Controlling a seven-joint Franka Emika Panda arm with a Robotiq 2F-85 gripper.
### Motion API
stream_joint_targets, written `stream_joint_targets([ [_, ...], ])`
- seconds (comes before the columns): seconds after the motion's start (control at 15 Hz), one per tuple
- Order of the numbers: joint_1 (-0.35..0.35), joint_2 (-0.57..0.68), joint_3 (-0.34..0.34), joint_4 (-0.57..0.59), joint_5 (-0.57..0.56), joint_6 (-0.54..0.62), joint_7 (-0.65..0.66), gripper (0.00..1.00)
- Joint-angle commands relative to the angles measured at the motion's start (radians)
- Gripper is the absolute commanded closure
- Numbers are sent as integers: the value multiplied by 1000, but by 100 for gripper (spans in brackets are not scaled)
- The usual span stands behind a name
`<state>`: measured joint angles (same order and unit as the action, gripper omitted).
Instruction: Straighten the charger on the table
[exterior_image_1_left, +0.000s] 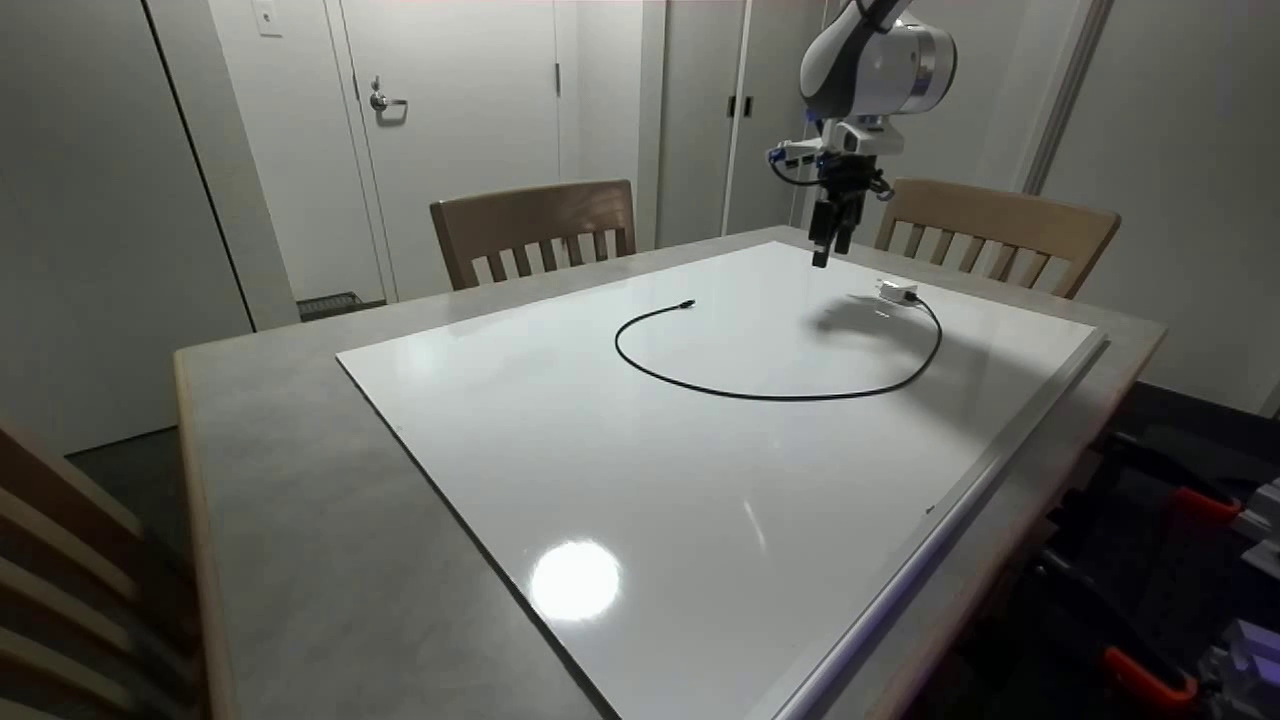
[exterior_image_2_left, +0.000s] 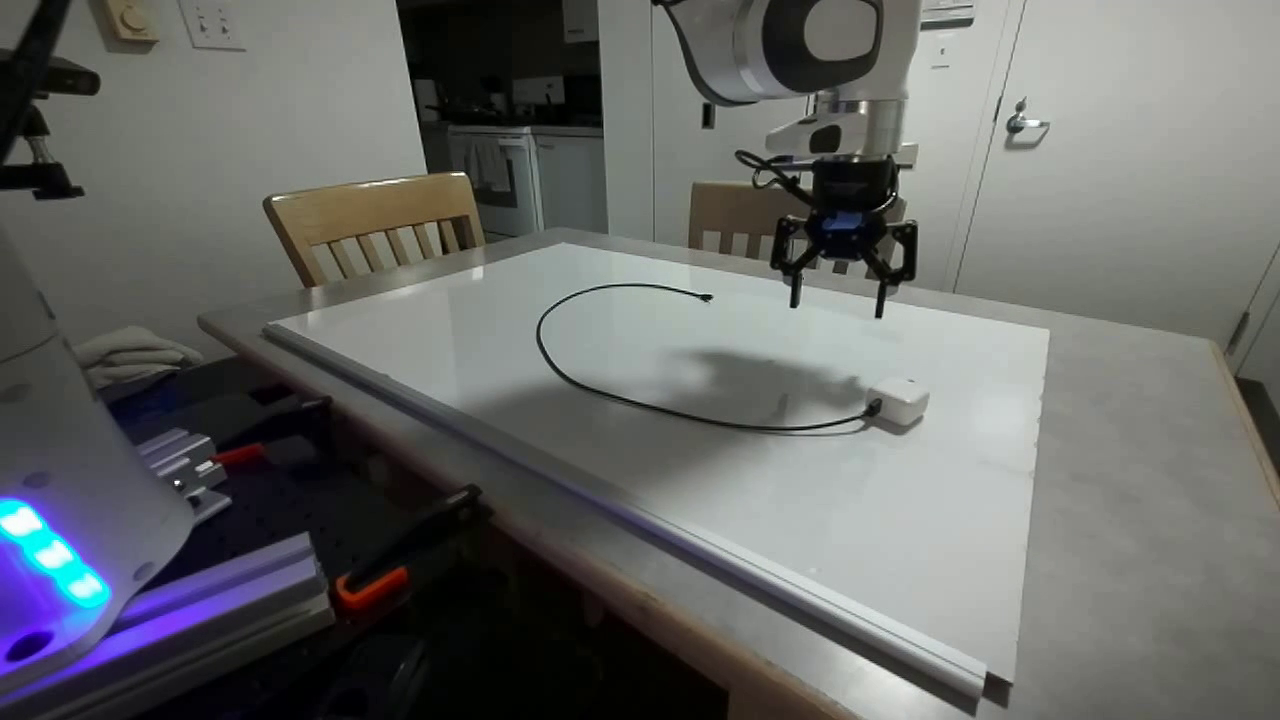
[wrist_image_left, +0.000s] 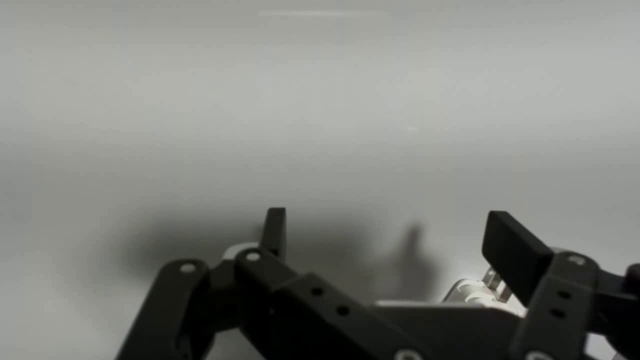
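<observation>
Charger cable (exterior_image_1_left: 780, 398) lay on the table (exterior_image_2_left: 1140, 480) in one broad U, approx., in both exterior views. One plug (exterior_image_2_left: 874, 407) sat in the white block (exterior_image_2_left: 900, 402); from block the cable bowed out & curled round, w/ free tip (exterior_image_2_left: 707, 297) well apart from block. So done: none of the straightening that I cd see. No long run looked straight, & the big bend between block & tip was all to do.

Gripper (exterior_image_2_left: 838, 308) hung in the air near block, higher than it & off to one side, jaws spread wide, nothing btwn them; no contact w/ cable, block or table. Wrist view caught what looked like part of block & no cable, so lineup w/ cable cdn't be told there.

To do, at a guess: come down by free tip, the end not in block, pinch it, draw it away from block till U came out, release. Block looked loose on table, so a hard tug wd prob. drag it along.
</observation>
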<state>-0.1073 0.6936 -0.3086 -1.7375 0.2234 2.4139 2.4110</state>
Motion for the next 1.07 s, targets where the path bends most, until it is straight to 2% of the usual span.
stream_joint_targets([
  [0.0, -10, 19, 14, 41, -41, -17, -2, 0],
  [0.4, 3, 46, 45, 100, -105, -42, -35, 0],
  [1.0, 5, 139, 122, 287, -114, -112, -225, 0],
])
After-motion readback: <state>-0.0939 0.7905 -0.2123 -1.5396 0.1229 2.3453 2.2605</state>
